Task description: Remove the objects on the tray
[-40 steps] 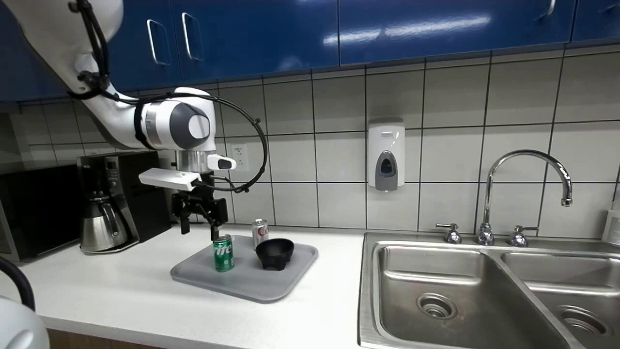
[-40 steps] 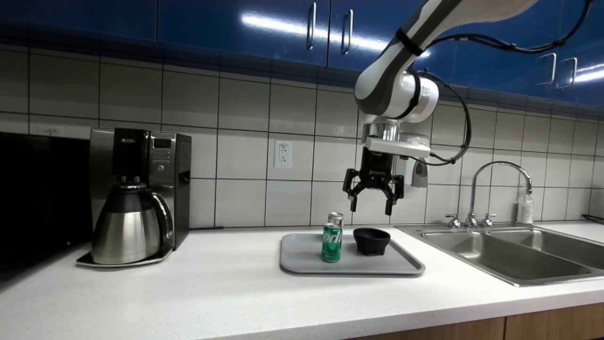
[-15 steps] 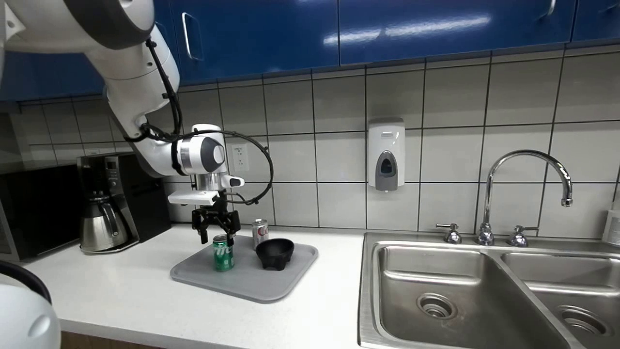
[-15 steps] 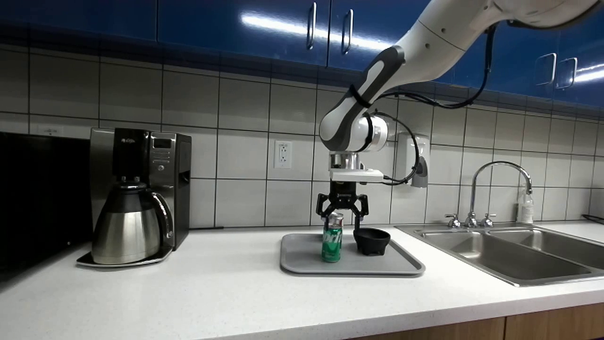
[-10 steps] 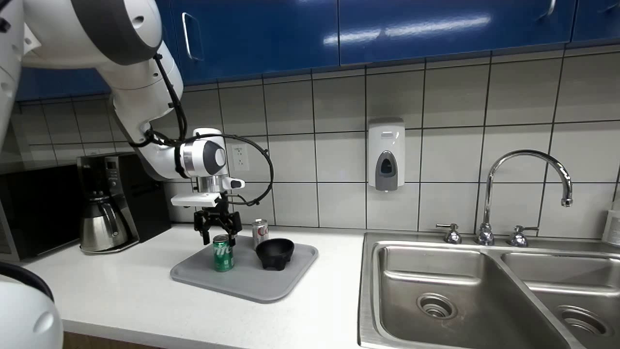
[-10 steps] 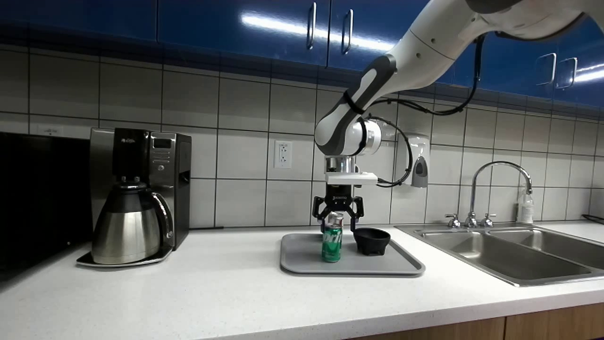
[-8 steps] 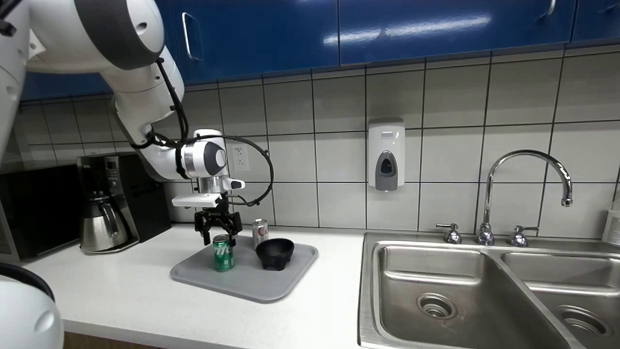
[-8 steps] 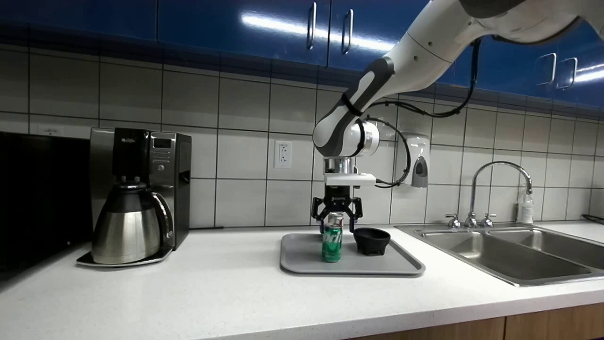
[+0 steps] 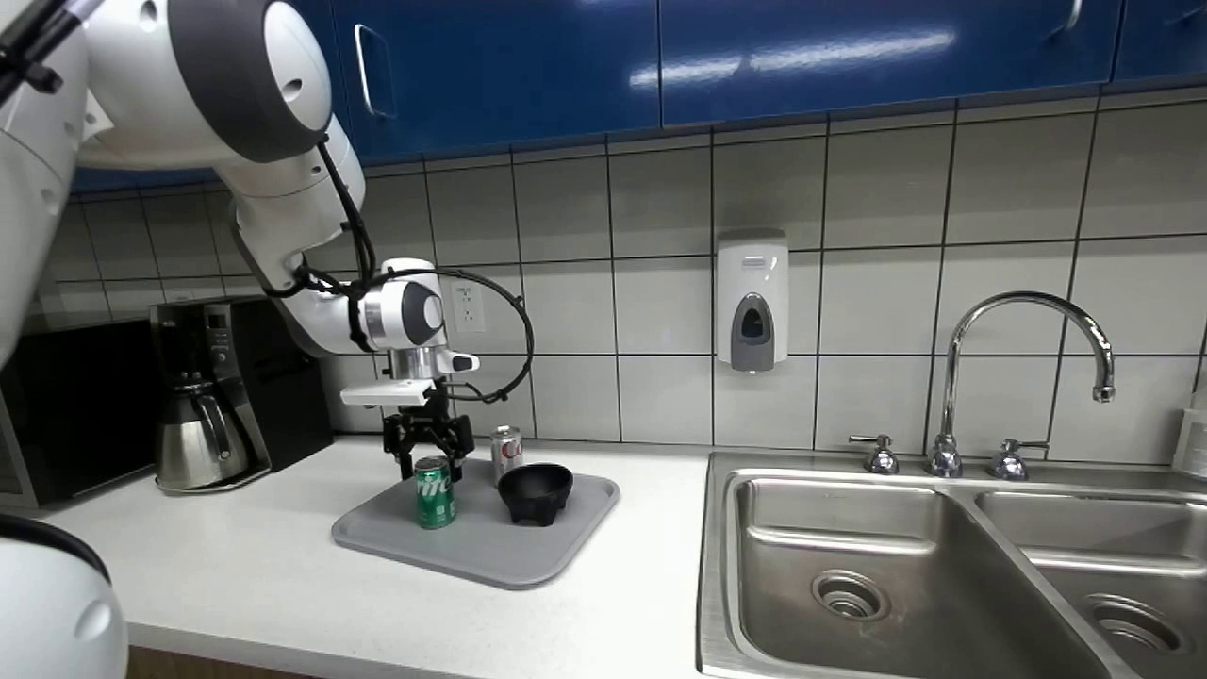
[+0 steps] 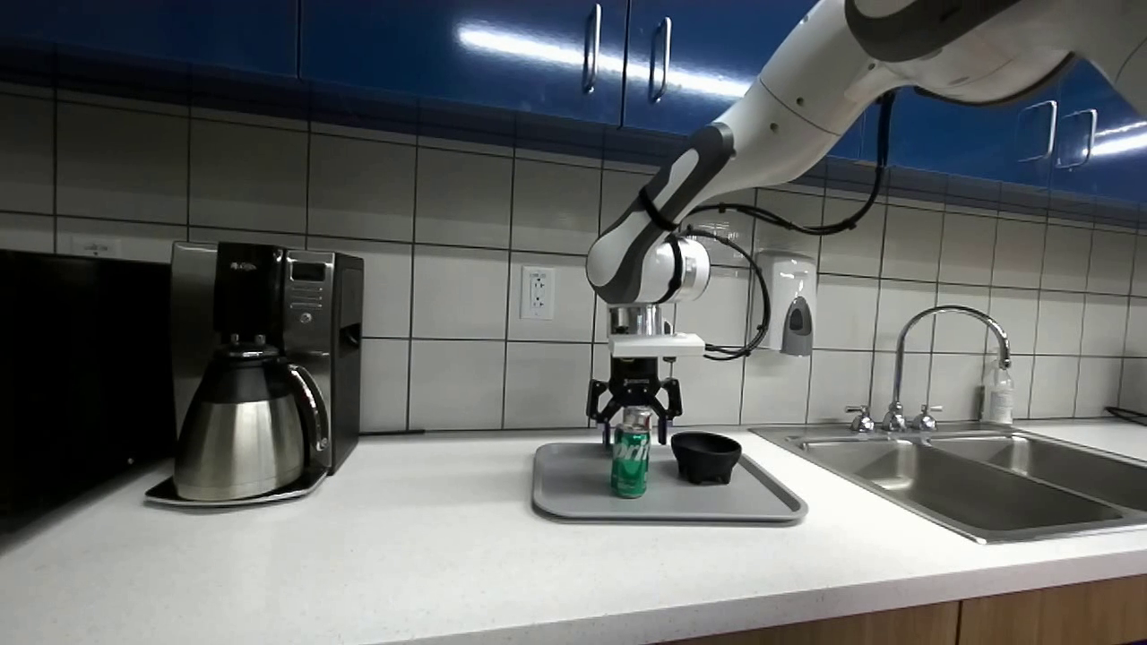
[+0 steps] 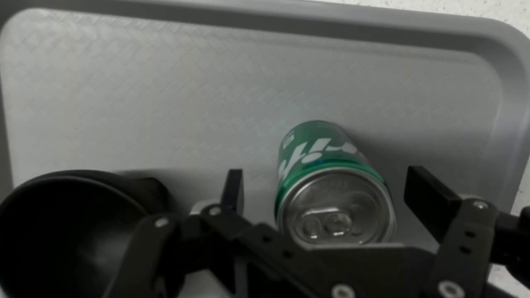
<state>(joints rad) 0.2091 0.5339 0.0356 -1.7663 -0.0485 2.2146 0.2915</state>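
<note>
A green drink can [image 9: 435, 495] stands upright on the grey tray [image 9: 500, 571]; it also shows in an exterior view [image 10: 630, 470] and the wrist view [image 11: 327, 165]. A small black bowl [image 9: 536, 490] stands beside it, at the left in the wrist view [image 11: 62, 231]. A pale silver can with red marks [image 9: 506, 453] stands at the tray's back, half hidden behind the green can in an exterior view [image 10: 637, 417]. My gripper [image 11: 327, 188] is open; in the wrist view its fingers lie either side of the green can's top, apart from it. In both exterior views the green can partly hides the fingers.
A coffee maker with a steel pot [image 10: 242, 430] stands on the counter on one side of the tray. A steel sink [image 9: 717, 566] with a tap [image 9: 952, 396] lies on the other side. The tiled wall [image 9: 660, 396] rises behind the tray, with a soap dispenser [image 9: 752, 302].
The gripper has come down from above the tray to the green can's top, shifting towards the coffee maker in an exterior view. Over the last half second it has lowered slightly. The objects have not moved.
</note>
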